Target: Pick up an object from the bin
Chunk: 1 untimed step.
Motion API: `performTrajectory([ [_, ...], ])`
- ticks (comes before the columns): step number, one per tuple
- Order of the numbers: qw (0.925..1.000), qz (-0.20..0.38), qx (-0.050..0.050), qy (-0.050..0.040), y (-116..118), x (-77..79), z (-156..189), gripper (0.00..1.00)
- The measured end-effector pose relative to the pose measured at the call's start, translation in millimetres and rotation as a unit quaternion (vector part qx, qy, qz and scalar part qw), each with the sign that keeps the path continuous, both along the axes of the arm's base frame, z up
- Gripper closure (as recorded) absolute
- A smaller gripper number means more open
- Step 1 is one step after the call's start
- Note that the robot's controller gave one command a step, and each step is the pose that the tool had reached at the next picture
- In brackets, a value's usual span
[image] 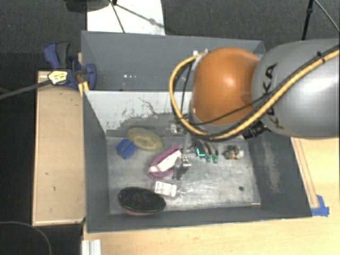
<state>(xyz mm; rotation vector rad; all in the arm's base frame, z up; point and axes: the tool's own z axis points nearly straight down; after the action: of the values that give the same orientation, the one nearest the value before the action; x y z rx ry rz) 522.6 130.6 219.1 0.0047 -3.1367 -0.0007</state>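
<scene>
My gripper [181, 168] sits low near the floor of the bin [98, 158]; open or closed, I cannot tell. The pink-and-white piece [163, 162] lies just beside it, a white tag [166, 188] near, a black oval brush [141, 200] beyond. Nothing is lifted yet, I judge: grasp and raise remain

Here lie one blue block [126, 148], one olive disc [145, 139], one pink thing [162, 162], one white packet [166, 188], one black brush [141, 200].

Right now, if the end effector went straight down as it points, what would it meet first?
Probably the pink and white object; the end effector hangs at its right edge. Depth is unclear from above, so it might instead slip past onto the bare bin floor.
</scene>
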Motion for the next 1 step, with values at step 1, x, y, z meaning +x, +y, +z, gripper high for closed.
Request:
performTrajectory([
  [1,0.9990,-0.043,0.002,-0.0072,-19.4,-0.6,-140.6,0.00],
])
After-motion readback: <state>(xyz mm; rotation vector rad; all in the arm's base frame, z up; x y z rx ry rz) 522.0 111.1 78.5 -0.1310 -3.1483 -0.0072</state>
